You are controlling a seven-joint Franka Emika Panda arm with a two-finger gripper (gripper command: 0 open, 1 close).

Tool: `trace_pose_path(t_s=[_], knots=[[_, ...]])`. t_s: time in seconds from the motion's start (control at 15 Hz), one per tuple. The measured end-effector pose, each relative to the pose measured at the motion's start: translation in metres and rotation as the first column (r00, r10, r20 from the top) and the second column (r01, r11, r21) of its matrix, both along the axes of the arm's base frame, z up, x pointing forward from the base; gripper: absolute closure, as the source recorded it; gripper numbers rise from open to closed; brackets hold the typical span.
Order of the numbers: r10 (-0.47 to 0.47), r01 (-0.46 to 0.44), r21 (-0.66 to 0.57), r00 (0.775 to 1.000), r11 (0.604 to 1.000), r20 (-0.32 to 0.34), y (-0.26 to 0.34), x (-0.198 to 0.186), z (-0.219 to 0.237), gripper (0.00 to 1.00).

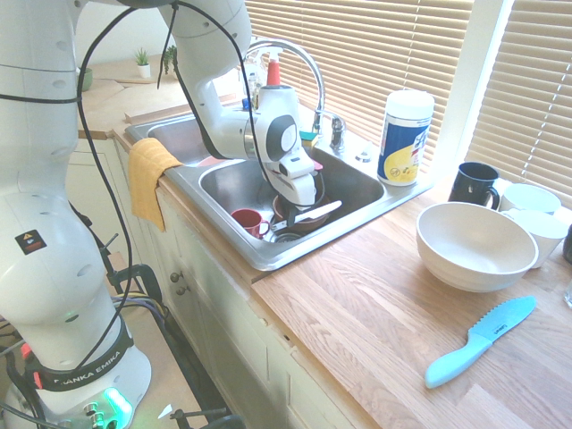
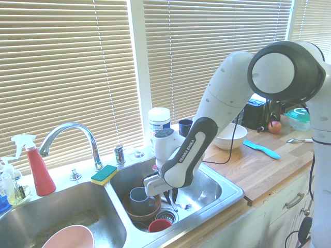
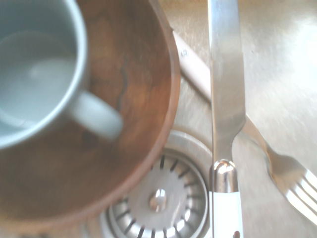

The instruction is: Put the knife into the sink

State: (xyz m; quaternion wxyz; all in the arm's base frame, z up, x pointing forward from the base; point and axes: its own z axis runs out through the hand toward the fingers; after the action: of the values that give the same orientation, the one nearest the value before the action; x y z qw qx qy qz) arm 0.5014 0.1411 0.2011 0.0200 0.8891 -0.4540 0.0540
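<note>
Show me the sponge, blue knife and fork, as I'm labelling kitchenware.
Sponge (image 2: 105, 173): second exterior view, yellow-and-green block's top.
Blue knife (image 1: 502, 320): first exterior view, blade.
Fork (image 3: 291, 173): wrist view, head above the tines.

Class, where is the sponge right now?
In the second exterior view, the sponge lies left of centre on the sink's rim, beside the faucet.

Brown bowl (image 3: 133, 163) with grey-blue mug (image 3: 77, 99) in it — obstacle just beside gripper (image 2: 170, 197). Fork (image 3: 287, 173) lies below; open basin floor (image 3: 277, 64) around its tines.
</note>
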Motion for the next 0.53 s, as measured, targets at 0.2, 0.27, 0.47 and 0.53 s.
trace_pose_path(t_s=[0.2, 0.27, 0.47, 0.53], knots=[[-0.013, 0.013, 0.007, 1.000, 1.000, -0.010, -0.006, 0.010, -0.020, 1.00], [-0.015, 0.015, 0.011, 1.000, 1.000, -0.014, -0.009, 0.013, -0.024, 1.00], [-0.018, 0.018, 0.015, 0.999, 1.000, -0.029, -0.015, 0.013, -0.033, 1.00], [-0.019, 0.019, 0.018, 0.999, 1.000, -0.034, -0.015, 0.013, -0.035, 0.00]])
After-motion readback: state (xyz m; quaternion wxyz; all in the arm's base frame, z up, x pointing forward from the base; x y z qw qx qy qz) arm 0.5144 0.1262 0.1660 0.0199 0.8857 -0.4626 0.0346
